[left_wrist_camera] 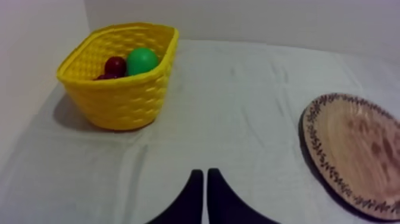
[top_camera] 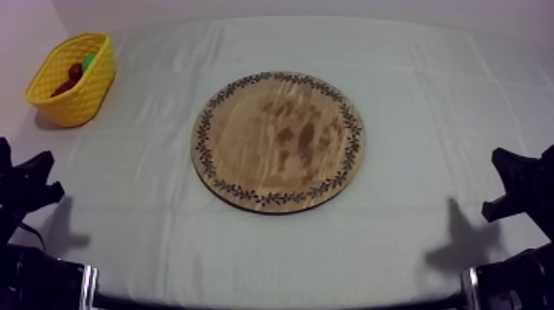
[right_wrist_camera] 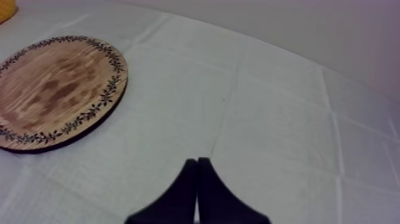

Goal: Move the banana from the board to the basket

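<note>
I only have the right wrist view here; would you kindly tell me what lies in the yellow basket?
Observer: The yellow woven basket holds a small red fruit and a round green fruit.
Operator: Thank you. How does the left gripper stand?
Observer: The left gripper sits low at its own side, fingers together on nothing, with the basket ahead of it.
Operator: And the part of the board beyond my view's edge?
Observer: From above, the round wooden board with a patterned rim is bare wood all over.
</note>
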Robot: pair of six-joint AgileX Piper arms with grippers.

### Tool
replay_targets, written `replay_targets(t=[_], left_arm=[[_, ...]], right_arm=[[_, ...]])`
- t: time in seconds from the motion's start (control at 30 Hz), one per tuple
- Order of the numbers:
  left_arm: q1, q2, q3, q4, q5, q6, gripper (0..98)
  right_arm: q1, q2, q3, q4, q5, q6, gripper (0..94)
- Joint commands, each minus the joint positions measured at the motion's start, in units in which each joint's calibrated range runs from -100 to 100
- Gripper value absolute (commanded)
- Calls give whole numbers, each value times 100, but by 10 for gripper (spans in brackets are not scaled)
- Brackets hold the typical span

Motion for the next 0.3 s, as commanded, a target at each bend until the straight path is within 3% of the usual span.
replay_targets(t=[0.0, 0.27], left_arm=[[2, -5, 7, -4, 1, 354, 1], [3, -7, 8, -5, 0, 556, 1]], right_arm=[[-1, 3, -3, 0, 0, 14, 2], [0, 3, -3, 0, 0, 14, 2]])
